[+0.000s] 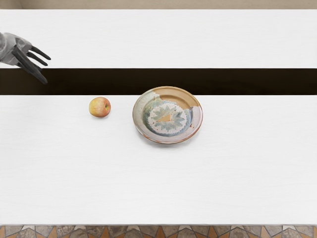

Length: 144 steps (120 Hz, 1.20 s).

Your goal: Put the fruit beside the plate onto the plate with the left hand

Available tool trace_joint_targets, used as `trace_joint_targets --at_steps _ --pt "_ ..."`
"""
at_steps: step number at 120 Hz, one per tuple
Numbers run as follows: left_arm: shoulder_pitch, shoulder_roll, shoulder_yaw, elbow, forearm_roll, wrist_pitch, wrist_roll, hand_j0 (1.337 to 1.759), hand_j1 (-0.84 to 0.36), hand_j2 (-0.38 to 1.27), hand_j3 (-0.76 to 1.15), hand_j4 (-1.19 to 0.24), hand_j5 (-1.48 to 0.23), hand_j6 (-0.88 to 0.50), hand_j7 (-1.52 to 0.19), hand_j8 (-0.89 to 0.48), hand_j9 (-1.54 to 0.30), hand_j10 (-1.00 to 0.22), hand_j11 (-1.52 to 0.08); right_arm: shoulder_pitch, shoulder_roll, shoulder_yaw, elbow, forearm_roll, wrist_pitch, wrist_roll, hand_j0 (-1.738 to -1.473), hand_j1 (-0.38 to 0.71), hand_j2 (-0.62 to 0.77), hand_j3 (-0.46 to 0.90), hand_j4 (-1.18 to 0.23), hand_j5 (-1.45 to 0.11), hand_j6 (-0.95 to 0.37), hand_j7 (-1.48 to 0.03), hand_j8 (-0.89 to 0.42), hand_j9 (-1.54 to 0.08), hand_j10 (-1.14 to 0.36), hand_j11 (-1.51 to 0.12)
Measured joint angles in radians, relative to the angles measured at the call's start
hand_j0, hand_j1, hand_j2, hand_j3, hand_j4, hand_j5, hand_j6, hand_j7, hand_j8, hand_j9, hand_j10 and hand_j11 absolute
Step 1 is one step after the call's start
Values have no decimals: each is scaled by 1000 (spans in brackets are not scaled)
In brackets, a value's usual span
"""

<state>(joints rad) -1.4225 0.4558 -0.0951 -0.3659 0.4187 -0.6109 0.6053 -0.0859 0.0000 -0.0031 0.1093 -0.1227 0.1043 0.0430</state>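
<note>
A yellow-red apple (99, 107) lies on the white table, just left of a round ceramic plate (194, 105) with a green and white star pattern and a tan rim. The plate holds nothing. My left hand (32, 60) hovers at the far left edge of the view, up and to the left of the apple, well apart from it. Its dark fingers (38, 51) are spread and hold nothing. The right arm does not show.
A dark gap (198, 81) runs across the view between the near white table (158, 178) and a second white surface (173, 37) behind it. The plate's far rim reaches this gap. A patterned tile floor (158, 231) shows below the table's front edge.
</note>
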Motion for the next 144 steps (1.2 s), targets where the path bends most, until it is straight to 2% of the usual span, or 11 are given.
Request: trace_joint_targets --at_steps 22,40,49,81,91,109,144 --pt "-76 -23 50 -107 80 0 5 1658 56 49 0 -246 -318 -246 -318 -245 -318 -245 -318 0 0 0 0 0 0 0 -1658 -305 -7 0 -37 -48 -37 -47 -37 -48 -37 -47" --pt "-153 -104 175 -135 99 0 5 1658 56 49 0 -246 -318 -246 -318 -246 -318 -246 -318 0 0 0 0 0 0 0 -1658 -305 -7 0 -37 -47 -37 -47 -37 -47 -37 -47" --pt "-179 -111 230 -166 113 0 5 1658 56 49 0 -246 -318 -247 -318 -246 -318 -246 -318 0 0 0 0 0 0 0 -1658 -305 -7 0 -37 -47 -37 -47 -37 -47 -37 -47" --pt "-193 -44 281 -443 215 0 6 1658 56 50 0 -247 -318 -247 -318 -247 -318 -246 -318 0 0 0 0 0 0 0 -1658 -305 -7 0 -37 -47 -37 -47 -37 -47 -37 -47" --pt "-194 -47 283 -505 258 0 6 1658 56 50 0 -247 -318 -247 -318 -247 -318 -246 -318 0 0 0 0 0 0 0 -1658 -305 -7 0 -37 -48 -37 -48 -37 -48 -37 -48" --pt "-195 -60 284 -567 319 0 6 1658 56 50 0 -247 -318 -247 -318 -247 -318 -246 -318 0 0 0 0 0 0 0 -1658 -305 -7 0 -37 -48 -37 -48 -37 -48 -37 -48" --pt "-189 -125 284 -625 421 42 6 1658 56 49 0 -246 -318 -247 -318 -247 -318 -246 -318 0 0 0 0 0 0 0 -1658 -305 -7 0 -37 -47 -37 -47 -37 -47 -37 -47"
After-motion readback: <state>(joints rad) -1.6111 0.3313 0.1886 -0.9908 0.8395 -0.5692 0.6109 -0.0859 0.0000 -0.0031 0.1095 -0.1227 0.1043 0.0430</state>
